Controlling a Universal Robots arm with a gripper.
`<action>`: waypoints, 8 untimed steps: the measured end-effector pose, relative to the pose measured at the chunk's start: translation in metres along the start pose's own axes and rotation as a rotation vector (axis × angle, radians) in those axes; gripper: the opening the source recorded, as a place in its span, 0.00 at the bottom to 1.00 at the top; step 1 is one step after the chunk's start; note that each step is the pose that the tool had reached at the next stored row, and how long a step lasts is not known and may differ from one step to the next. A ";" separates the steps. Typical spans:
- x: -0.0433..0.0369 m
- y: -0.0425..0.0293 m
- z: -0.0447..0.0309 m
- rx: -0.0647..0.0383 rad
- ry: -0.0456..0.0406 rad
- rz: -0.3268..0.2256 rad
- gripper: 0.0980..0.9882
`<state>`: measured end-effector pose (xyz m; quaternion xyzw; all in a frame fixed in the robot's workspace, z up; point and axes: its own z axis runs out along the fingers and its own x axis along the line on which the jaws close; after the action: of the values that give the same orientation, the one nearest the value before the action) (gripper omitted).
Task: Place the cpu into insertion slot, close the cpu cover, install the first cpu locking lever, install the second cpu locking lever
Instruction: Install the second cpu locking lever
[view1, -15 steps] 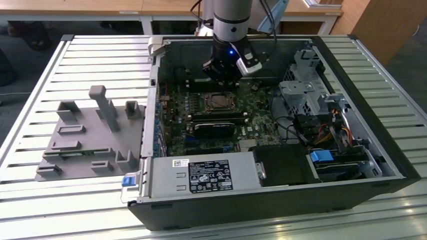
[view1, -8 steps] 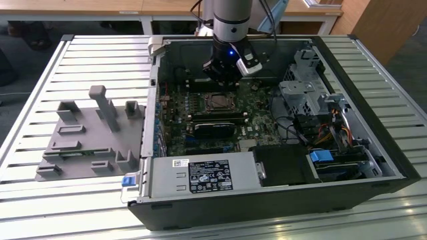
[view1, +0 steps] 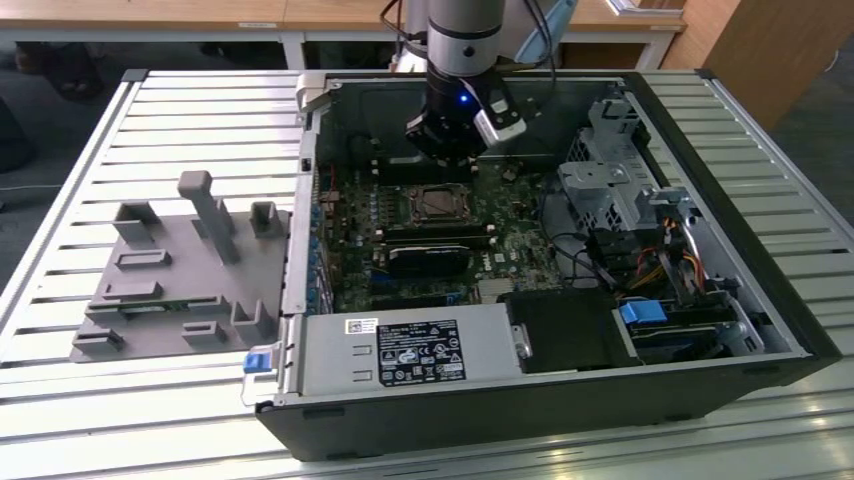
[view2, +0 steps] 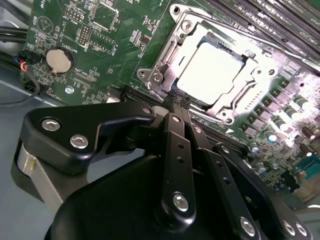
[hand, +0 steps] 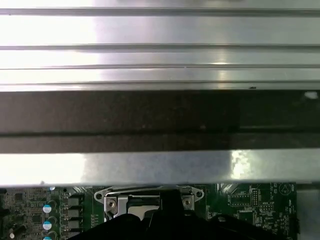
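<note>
The cpu (view2: 212, 67) lies seated in the insertion slot (view2: 165, 60), with the cpu cover (view2: 235, 97) shut flat over its edges. The gripper (view2: 177, 102) hangs just beside the slot, jaws pressed together, apparently to push a lever. The computer case (view1: 747, 250) rests on a slatted tabletop (view1: 80, 140).

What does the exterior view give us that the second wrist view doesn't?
Exterior view: the open black computer case on the slatted metal table, a grey moulded fixture tray, a labelled silver power supply box.

Second wrist view: a round silver coin battery and the black gripper's fingers pressed together by the socket's edge.

Both: the green motherboard, the silvery square cpu seated under the silvery metal cpu cover.
</note>
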<state>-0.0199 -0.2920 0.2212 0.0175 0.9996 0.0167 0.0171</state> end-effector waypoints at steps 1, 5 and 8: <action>0.0000 -0.0001 -0.0007 0.000 0.0000 0.000 0.01; -0.0002 -0.0040 -0.0009 0.000 0.0000 0.000 0.01; -0.0004 -0.0099 -0.0011 0.000 0.0000 0.000 0.01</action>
<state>-0.0199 -0.3019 0.2220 0.0175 0.9996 0.0167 0.0171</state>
